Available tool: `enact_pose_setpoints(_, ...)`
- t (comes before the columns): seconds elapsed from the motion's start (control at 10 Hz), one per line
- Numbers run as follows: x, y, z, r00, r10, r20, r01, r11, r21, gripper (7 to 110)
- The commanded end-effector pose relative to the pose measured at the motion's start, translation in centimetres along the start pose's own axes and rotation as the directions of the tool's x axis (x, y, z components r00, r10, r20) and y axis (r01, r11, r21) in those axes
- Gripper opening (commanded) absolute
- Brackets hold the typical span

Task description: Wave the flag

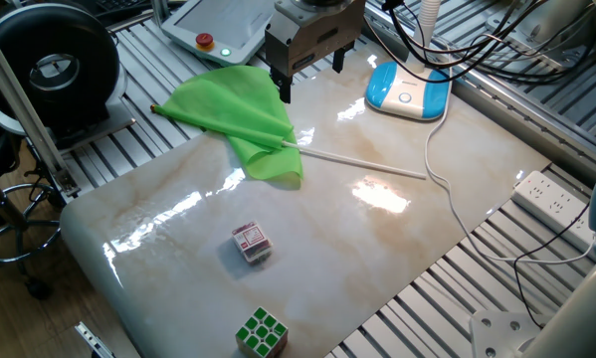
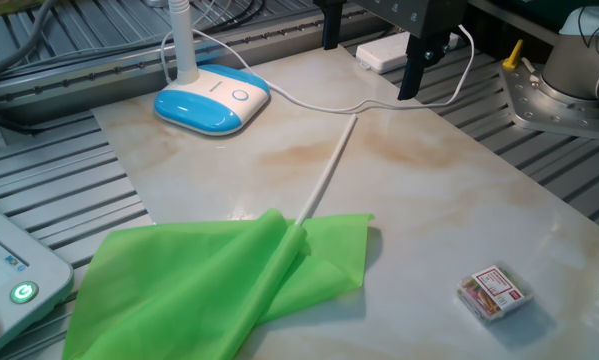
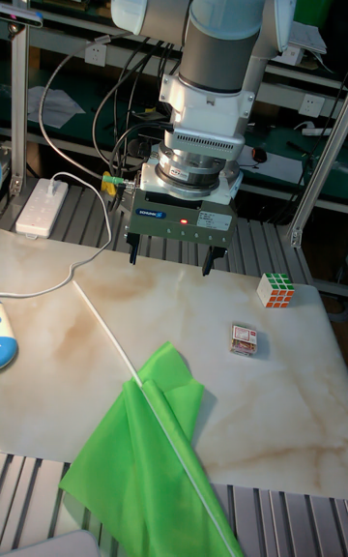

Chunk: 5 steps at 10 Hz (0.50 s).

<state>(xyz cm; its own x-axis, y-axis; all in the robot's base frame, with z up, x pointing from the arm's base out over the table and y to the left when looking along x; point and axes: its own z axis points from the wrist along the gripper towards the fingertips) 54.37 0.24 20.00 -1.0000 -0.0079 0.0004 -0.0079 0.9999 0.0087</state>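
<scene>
The flag [image 1: 240, 119] is lying flat on the marbled table top [image 1: 377, 268]. Its green cloth is bunched at one end of the table. Its white stick [image 1: 362, 164] is running bare across the surface, with the tip ending near a white cable [image 1: 439, 164]. The flag is not being touched by anything.

The arm is being held upright over the table with the wrist turned straight down. The gripper [image 3: 169, 260] is hanging above the surface, clear of the flag. Its two dark fingers [image 3: 132, 249] are being held wide apart, and nothing is being gripped between them.

A blue-and-white device [image 1: 407, 91] is standing near the stick's bare end. A small patterned cube [image 1: 251, 242] and a green-and-white puzzle cube [image 1: 262, 331] are lying well apart from the flag, the latter at the table's edge.
</scene>
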Motion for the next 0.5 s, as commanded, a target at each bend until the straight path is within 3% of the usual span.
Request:
enact_pose_setpoints(0.0, -2.0, 3.18, -0.24, 0.995, -0.047, 0.086, 0.056, 0.992, -0.114, 109)
enact_pose_setpoints(0.1, -2.01, 3.18, -0.23, 0.995, -0.047, 0.086, 0.056, 0.992, -0.114, 7)
enact_pose_setpoints(0.4, -2.02, 3.19, -0.23, 0.995, -0.047, 0.086, 0.056, 0.992, -0.114, 7)
